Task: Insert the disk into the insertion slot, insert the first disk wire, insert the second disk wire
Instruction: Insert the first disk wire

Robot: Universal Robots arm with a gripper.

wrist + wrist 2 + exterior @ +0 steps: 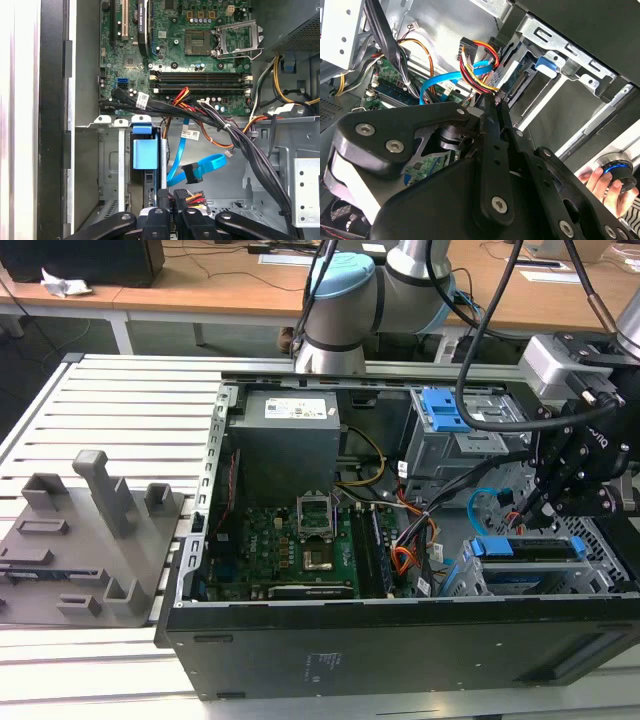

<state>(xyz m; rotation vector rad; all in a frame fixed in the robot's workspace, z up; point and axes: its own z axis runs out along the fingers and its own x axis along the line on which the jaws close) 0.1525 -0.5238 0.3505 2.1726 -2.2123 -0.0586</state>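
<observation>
While the disk [145, 156] sits in the insertion slot [110, 172], the gripper [171, 200] pinches the first disk wire [192, 196].

Fingers [487, 150] are pressed together on the wire's black plug in both wrist views. Red, yellow, orange and black leads fan out from it, just beside the disk's rear edge; whether plug and disk touch, cannot tell. The second disk wire [451, 77], light blue, curves in a loop nearby, and in the first wrist view its dark end plug hangs apart from the disk. In the exterior view the gripper is over the open computer case [400, 640] at the exterior view's right, above the blue caddy. A person's hand [601, 184] holds a round blue-ringed device [616, 171].
</observation>
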